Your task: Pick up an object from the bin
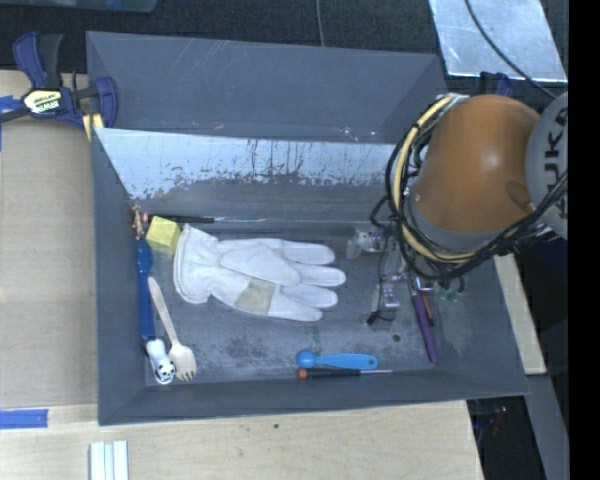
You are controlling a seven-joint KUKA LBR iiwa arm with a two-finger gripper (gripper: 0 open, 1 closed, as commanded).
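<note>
White leather work glove [255, 278] lies flat mid-bin, palm down, its fingertips pointing right at the gripper [383, 308] and near it. Beyond the glove's cuff, at the left wall, are a small yellow block [162, 233], a long blue-handled tool with a white end [145, 303] and a cream plastic fork [170, 333]. A blue spoon-like tool and a black-and-red-handled screwdriver lie along the front wall of the grey metal bin [280, 88]. The gripper hangs under the arm's orange cover [475, 163], low over bare floor at the right; whether it is wide or narrow cannot be told. Just beside it, to the right, a slim purple pen [425, 330] lies nearly upright in the view.
</note>
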